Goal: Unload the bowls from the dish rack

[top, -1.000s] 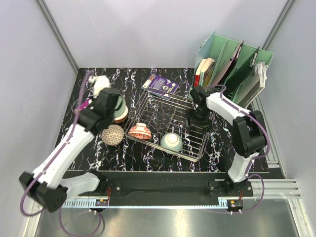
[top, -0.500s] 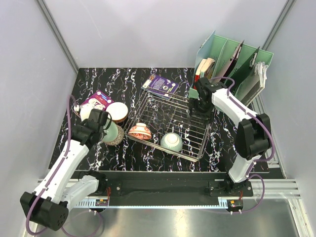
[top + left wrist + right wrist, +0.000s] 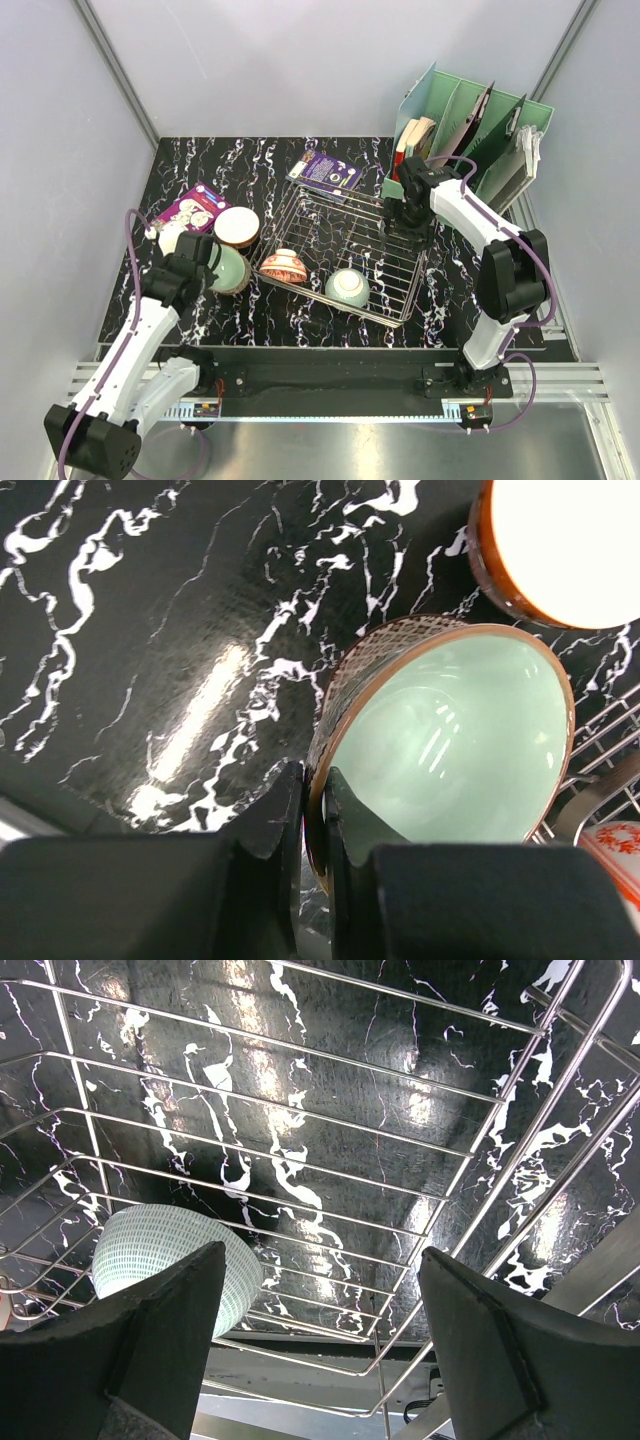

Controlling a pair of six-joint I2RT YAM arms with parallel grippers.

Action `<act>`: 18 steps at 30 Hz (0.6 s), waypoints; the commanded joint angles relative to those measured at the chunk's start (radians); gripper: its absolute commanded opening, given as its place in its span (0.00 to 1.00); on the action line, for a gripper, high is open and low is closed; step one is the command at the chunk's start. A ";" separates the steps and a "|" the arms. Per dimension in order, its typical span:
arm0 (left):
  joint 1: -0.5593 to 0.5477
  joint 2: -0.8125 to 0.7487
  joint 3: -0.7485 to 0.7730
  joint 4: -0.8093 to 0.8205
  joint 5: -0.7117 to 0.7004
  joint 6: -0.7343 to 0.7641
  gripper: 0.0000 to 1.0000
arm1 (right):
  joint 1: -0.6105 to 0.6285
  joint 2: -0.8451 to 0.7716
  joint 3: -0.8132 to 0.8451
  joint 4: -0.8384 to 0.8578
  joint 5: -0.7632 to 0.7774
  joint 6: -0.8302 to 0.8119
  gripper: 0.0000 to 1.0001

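Observation:
My left gripper [image 3: 207, 266] [image 3: 315, 792] is shut on the rim of a pale green bowl. The bowl is tilted, low over the table left of the dish rack [image 3: 390, 262] [image 3: 600, 765]. An orange bowl [image 3: 237, 226] [image 3: 560, 545] with a cream inside sits just beyond it. In the rack lie a red floral bowl [image 3: 283, 265] [image 3: 622, 845] and a pale green bowl [image 3: 347, 288] [image 3: 160, 1250]. My right gripper [image 3: 405, 226] [image 3: 320, 1295] hangs open over the rack's [image 3: 420, 1150] far right part, holding nothing.
A mint-green file organizer [image 3: 470, 130] with books stands at the back right, close behind the right arm. A purple book [image 3: 326, 172] lies behind the rack. A purple card [image 3: 190, 208] and a white object [image 3: 170, 237] lie near the left gripper.
The left arm has drawn back toward the near left, bringing its pale green bowl down over the patterned bowl beside the orange bowl. The right gripper shifted slightly farther back over the rack, then held.

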 commanded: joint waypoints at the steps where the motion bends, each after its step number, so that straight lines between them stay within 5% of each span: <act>1: 0.008 -0.002 -0.015 0.141 0.022 -0.031 0.00 | -0.007 -0.015 0.000 0.014 -0.007 -0.006 0.85; 18: 0.008 0.061 -0.064 0.255 0.065 -0.058 0.00 | -0.009 -0.004 -0.017 0.006 -0.016 -0.029 0.85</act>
